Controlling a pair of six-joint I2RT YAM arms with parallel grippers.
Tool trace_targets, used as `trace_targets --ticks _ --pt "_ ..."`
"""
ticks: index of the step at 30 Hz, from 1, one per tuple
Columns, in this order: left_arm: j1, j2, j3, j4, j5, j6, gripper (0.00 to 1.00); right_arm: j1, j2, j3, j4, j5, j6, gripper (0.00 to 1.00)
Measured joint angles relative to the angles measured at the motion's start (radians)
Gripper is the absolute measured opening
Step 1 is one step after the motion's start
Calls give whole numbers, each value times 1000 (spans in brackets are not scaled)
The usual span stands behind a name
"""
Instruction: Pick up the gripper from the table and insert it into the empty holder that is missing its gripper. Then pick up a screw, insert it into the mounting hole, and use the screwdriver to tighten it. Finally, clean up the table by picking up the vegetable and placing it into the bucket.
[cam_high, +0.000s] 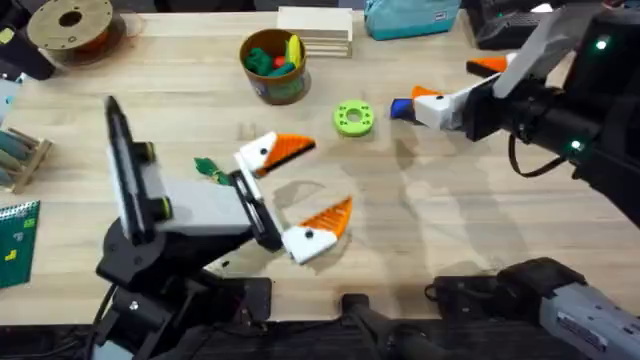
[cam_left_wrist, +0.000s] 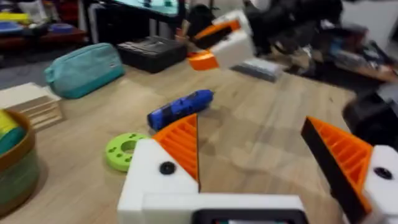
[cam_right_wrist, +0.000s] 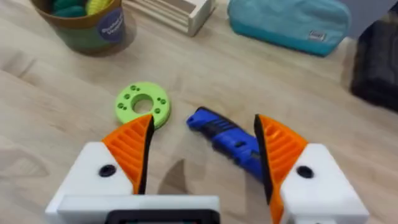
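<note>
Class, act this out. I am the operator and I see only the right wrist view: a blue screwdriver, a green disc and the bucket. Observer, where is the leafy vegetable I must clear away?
Observer: The vegetable lies on the table close beside the left arm's wrist, on the side away from your arm.
Operator: Is the left end effector holding anything?
Observer: No. The left end effector is open, its orange pads spread wide with nothing between them.
Operator: How does the vegetable lie relative to the bucket?
Observer: In the overhead view the bucket stands farther back, near the table's far edge, and the vegetable lies nearer the arms' bases and a little to the left.
</note>
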Motion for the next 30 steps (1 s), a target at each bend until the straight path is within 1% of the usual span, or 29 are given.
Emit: trace_targets --ticks 2,4,6,9,13,16,17,21,23,24,26,27,30 --pt "0 0 21 -19 -59 -45 987 0 0 0 -13 -15 38 871" --pt "0 1 76 -99 -123 -75 987 0 0 0 -17 -23 76 871" --pt "0 10 175 -233 -203 -94 987 0 0 0 -19 -28 113 873" --pt "0 81 363 -444 -325 -111 987 0 0 0 -19 -35 149 873" --pt "0 269 621 -750 -487 -140 987 0 0 0 -20 -39 177 872" --pt "0 432 771 -945 -587 -157 987 0 0 0 -22 -41 213 872" --pt "0 575 863 -1008 -637 -165 987 0 0 0 -22 -41 244 873" --pt "1 716 935 -1044 -633 -170 987 0 0 0 -22 -41 265 872" --pt "10 756 943 -1064 -646 -193 987 0 0 0 -22 -41 270 872" --pt "22 773 943 -1077 -661 -228 987 0 0 0 -22 -41 270 873" --pt "65 804 943 -1124 -706 -343 987 0 0 0 -22 -41 274 873" --pt "167 853 943 -1211 -761 -548 987 0 0 0 -22 -41 278 873" --pt "249 909 943 -1236 -787 -655 987 0 0 0 -22 -41 281 872"
